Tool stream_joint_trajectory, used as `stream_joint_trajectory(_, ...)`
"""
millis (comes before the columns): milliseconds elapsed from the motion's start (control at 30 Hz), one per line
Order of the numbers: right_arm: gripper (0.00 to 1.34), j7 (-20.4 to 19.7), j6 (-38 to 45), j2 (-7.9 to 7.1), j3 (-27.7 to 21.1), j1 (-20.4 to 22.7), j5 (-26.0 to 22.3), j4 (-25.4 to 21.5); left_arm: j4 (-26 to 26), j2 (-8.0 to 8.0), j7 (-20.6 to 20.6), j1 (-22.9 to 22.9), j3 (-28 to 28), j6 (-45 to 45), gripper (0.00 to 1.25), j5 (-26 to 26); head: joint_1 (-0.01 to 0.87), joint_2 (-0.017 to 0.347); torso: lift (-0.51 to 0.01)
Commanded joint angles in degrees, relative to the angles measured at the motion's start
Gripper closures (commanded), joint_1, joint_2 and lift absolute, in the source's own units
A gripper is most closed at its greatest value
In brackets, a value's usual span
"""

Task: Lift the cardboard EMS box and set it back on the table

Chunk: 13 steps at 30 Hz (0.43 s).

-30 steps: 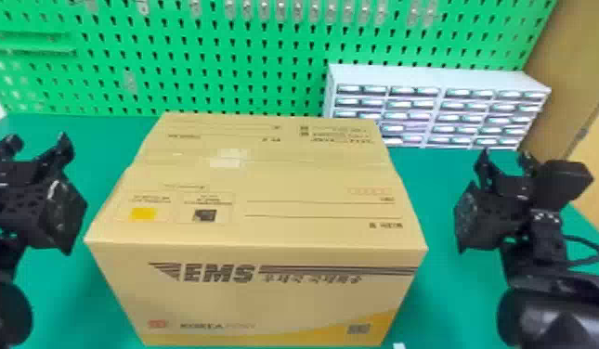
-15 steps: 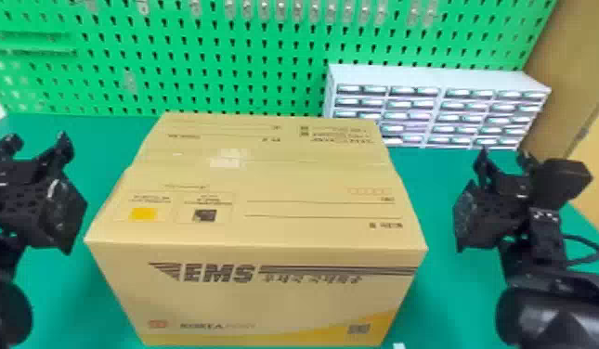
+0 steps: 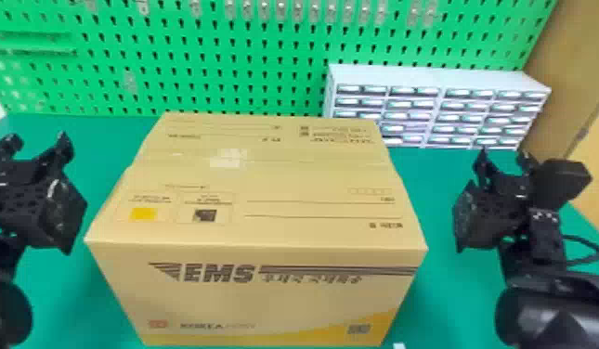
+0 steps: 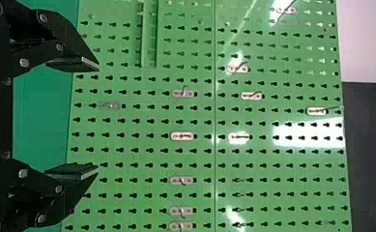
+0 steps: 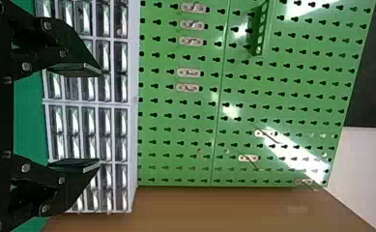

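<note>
At the middle of the head view, the box sits on the surface, with the left gripper well off at its nine o'clock and the right gripper at its three, both apart from it. Up close, the left wrist view shows that gripper's fingers released, spread with nothing between them, before the green board and its metal clips, with a pale wall past the board's edge. The right wrist view has the other fingers equally released and empty, before the drawers, a ribbed green rack and a brown panel. The box is tan cardboard, upright and closed, a glossy patch of tape across its top seam. Its top carries ruled lines, a yellow square and a dark one; its front has EMS lettering, dark stripes, a yellow sweep along the bottom and a small code at five o'clock. The surface is plain green, the board standing at twelve o'clock behind the box, the pale drawers between one and two.
</note>
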Motion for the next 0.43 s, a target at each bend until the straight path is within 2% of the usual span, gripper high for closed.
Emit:
stream_joint_trajectory(0,0.58,0.0,0.0,0.0,-0.1,0.0,0.0,0.0,0.0,0.0,0.0,0.1,0.0,0.0,0.5,0.0,0.678,-0.015,-0.092)
stream_joint_trajectory(400,0.57,0.0,-0.3,0.0,0.1,0.1,0.0,0.1,0.0,0.0,0.0,0.0,0.0,0.0,0.5,0.0,0.678,-0.015,-0.092)
